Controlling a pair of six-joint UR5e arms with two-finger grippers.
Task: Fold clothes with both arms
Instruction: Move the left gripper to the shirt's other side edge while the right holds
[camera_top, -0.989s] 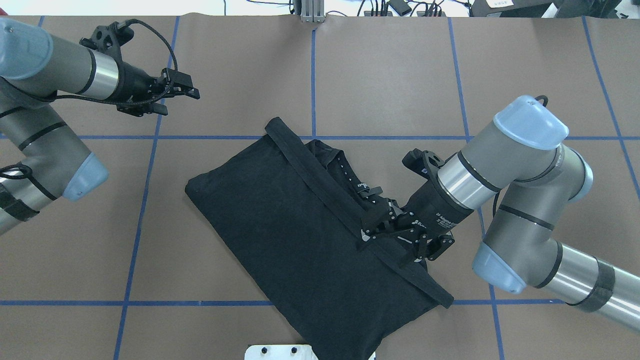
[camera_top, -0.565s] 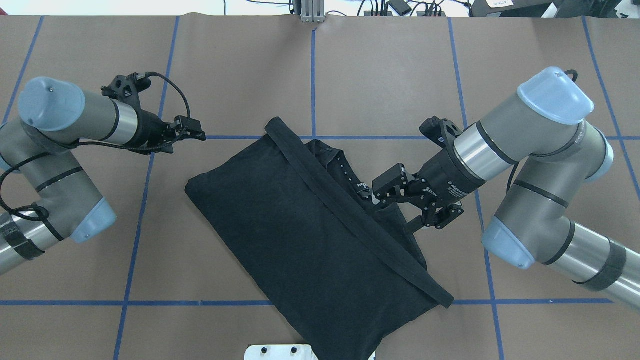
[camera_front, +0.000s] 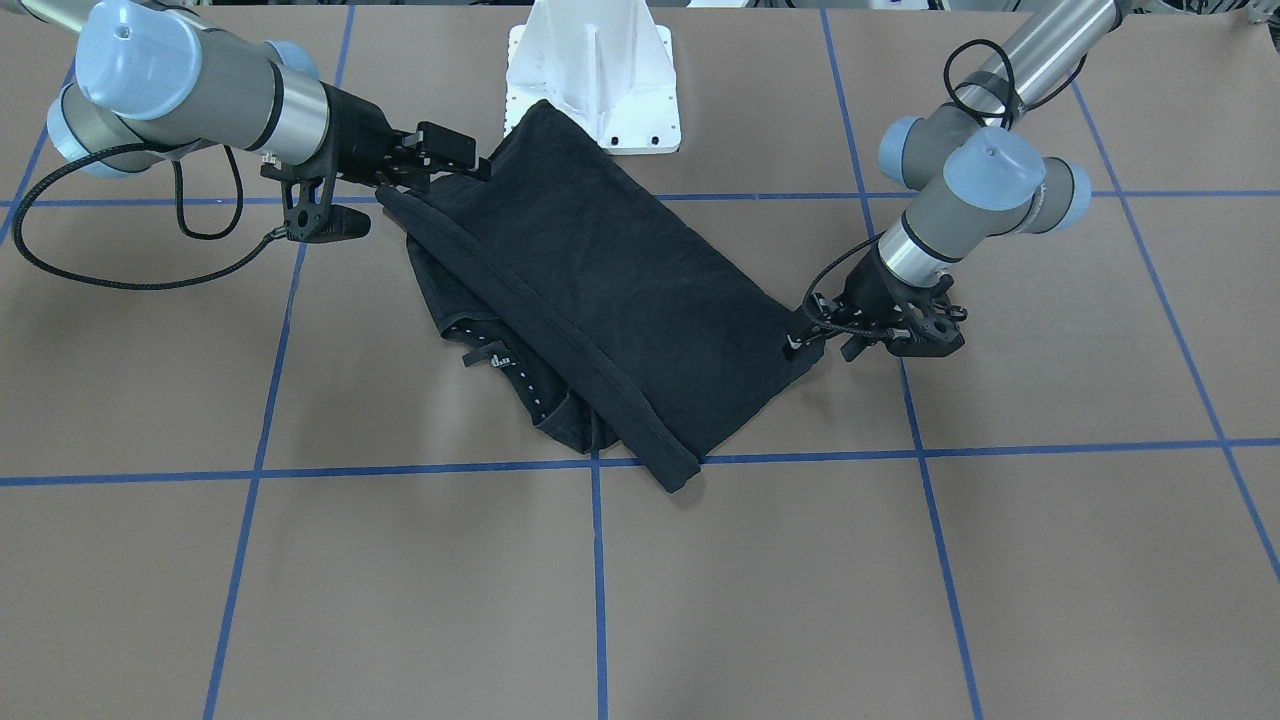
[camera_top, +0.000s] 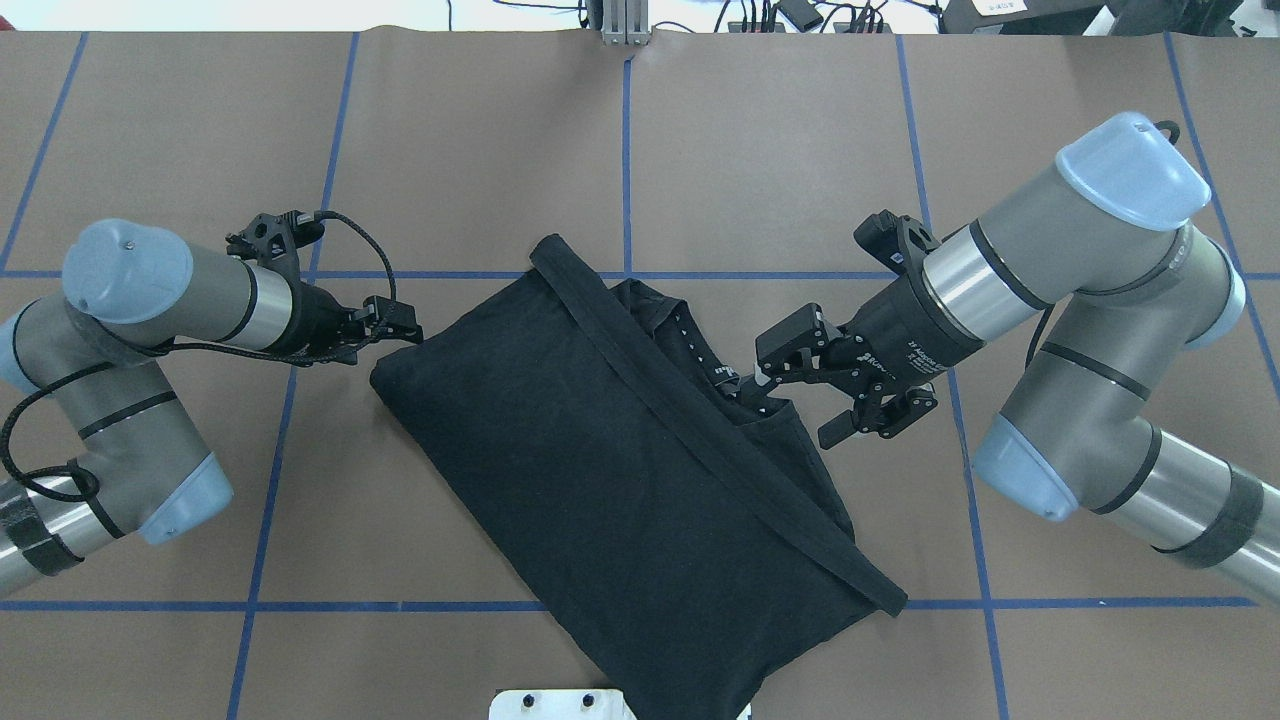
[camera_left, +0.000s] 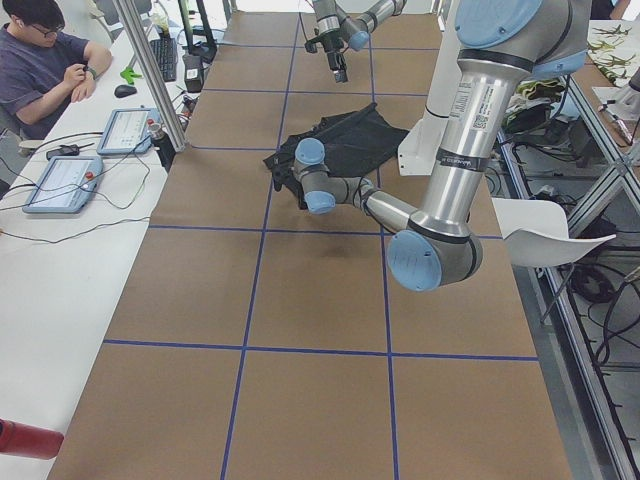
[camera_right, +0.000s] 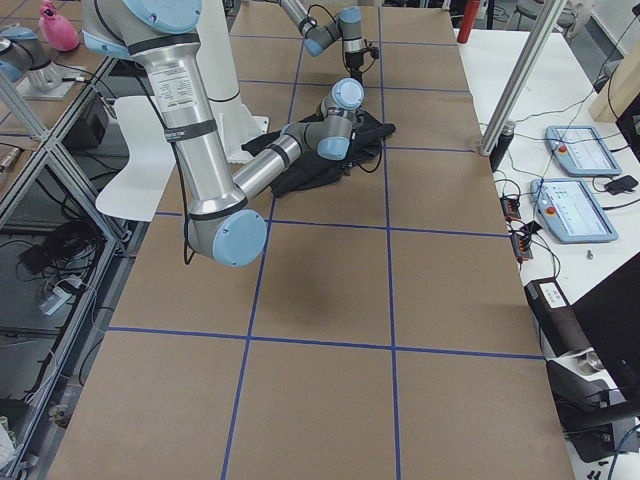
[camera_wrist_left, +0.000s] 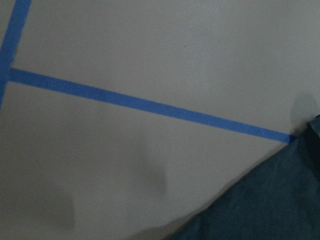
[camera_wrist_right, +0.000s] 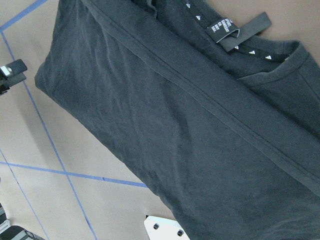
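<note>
Brown paper-covered table (camera_top: 760, 150) bears the folded black cotton T-shirt (camera_top: 600, 470) diagonally by its robot-side edge: left black two-finger gripper (camera_top: 405, 328), open and not gripping, at its left corner, right black two-finger gripper (camera_top: 795, 400) spread open beside the collar (camera_top: 685, 330).

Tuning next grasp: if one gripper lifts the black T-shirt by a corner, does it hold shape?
Probably floppy: the T-shirt lies flat in soft, wrinkled layers, so a lifted corner would likely sag and the fold open. Likely light: the cloth looks thin. A push would probably bunch it.
</note>
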